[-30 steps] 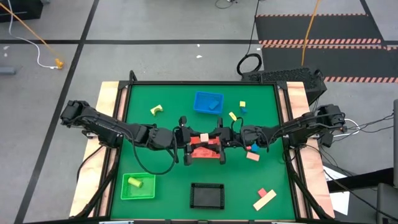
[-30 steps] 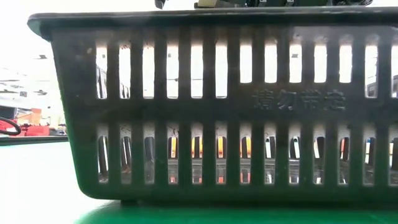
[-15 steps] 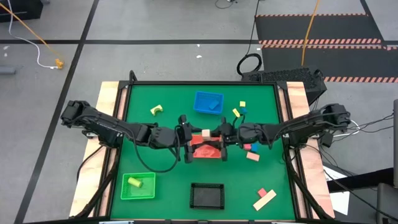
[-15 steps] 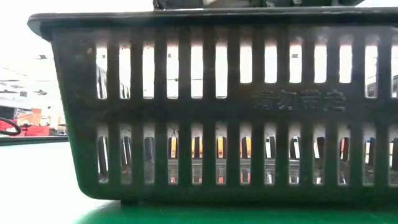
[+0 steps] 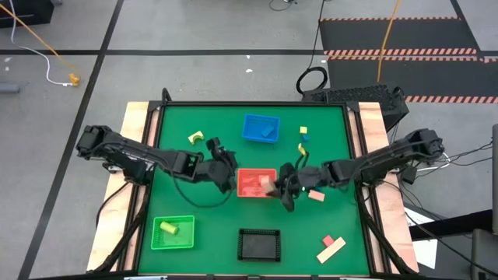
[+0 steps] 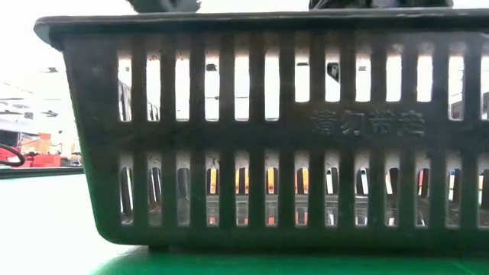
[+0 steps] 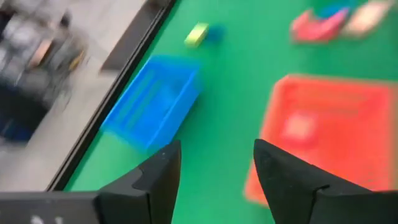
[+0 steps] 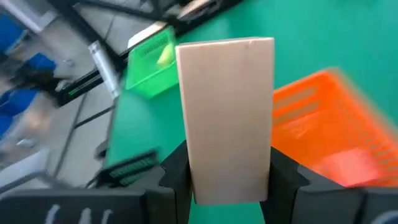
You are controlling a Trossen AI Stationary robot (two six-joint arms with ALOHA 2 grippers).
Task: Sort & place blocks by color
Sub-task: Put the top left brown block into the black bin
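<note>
Tan block (image 8: 225, 118) sits pinched tight in the right claw (image 5: 274, 187) just beside the red bin (image 5: 252, 183), so hold it steady, while the left claw (image 7: 214, 171) waits half open and empty.

Open green mat (image 5: 210, 222) lies between the red bin (image 5: 253, 183), green bin (image 5: 173, 233) and black bin (image 5: 258, 244).

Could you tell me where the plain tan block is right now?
In the right claw, clamped between its fingers, beside the red bin's right edge near the table's middle.
</note>
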